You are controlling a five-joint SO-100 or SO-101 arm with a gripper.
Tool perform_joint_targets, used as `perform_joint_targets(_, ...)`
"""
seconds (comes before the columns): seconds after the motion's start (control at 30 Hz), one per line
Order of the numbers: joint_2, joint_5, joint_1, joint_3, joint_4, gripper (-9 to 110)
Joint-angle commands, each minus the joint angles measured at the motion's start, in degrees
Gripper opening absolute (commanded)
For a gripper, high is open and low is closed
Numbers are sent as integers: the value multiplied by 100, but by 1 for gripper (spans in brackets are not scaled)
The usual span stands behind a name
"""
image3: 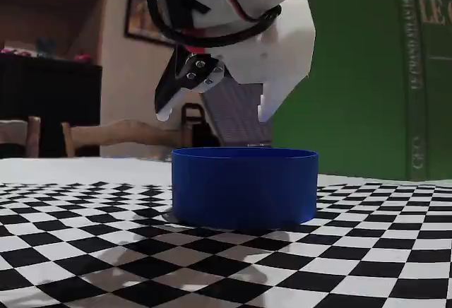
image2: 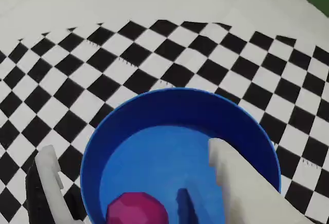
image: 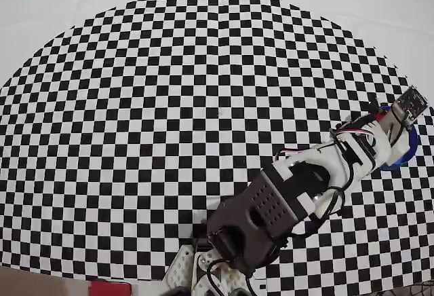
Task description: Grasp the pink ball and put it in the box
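The box (image3: 244, 186) served as the landmark; it stood on the checkered cloth (image3: 85, 251). In the wrist view, the left finger (image2: 49, 183) sat outside the left rim of the box (image2: 180, 111). The pink ball (image2: 136, 209) lay inside the box, on its floor near the near wall, touching neither finger. The right finger (image2: 241, 178) reached over the box interior. In the fixed view, the gripper (image3: 212, 114) hung directly above the box, clear of the rim, jaws spread and holding nothing. In the overhead view, the arm (image: 291, 194) covered most of the box (image: 405, 155), near the cloth's right edge.
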Motion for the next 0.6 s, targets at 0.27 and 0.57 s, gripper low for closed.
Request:
perform_joint_targets(0.27, 1002, 237, 9, -62, -44, 31)
perform_joint_targets(0.57, 1731, 721, -123, 422, -26, 6)
